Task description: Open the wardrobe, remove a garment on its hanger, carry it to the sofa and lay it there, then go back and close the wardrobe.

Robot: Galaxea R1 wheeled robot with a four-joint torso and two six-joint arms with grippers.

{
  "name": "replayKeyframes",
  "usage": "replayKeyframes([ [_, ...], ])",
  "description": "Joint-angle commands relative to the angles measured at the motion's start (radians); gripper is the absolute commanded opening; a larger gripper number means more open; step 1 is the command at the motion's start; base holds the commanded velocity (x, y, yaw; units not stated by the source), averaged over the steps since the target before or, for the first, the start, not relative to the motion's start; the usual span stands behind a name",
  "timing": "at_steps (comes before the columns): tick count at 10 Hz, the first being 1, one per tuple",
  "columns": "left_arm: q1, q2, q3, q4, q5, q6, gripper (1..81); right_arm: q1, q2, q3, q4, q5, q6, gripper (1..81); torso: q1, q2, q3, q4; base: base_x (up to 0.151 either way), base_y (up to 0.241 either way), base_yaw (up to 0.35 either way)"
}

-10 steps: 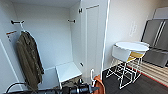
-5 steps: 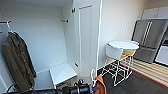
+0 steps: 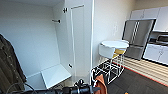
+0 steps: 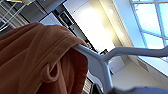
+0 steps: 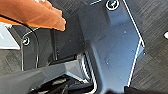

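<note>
Orange garment on white hanger; no legible writing.

The head view is evenly bright, the white wardrobe interior softly shaded toward its back wall, while the fridge gives a dull sheen and straight lines bow toward the picture's edges. In the left wrist view a ceiling window and a pale panel blow out in glare, and the garment and hanger are soft and out of focus. The right wrist view is dimmer, its dark robot parts blurred, with a little shine along their edges.
</note>
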Motion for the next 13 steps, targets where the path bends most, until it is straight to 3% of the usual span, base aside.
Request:
replayKeyframes([
  [1, -0.171, 0.000, 0.062, 0.040, -0.100, 0.014, 1.0, 0.049, 0.004, 0.001, 0.008, -0.053, 0.001, 81.1, 0.000, 0.000, 0.000, 0.000, 0.000, 0.000, -0.202],
  [13, -0.166, -0.022, 0.085, 0.041, -0.101, 0.023, 1.0, 0.049, 0.007, 0.004, 0.008, -0.053, -0.001, 81.1, 0.000, 0.000, 0.000, 0.000, 0.000, 0.000, -0.215],
])
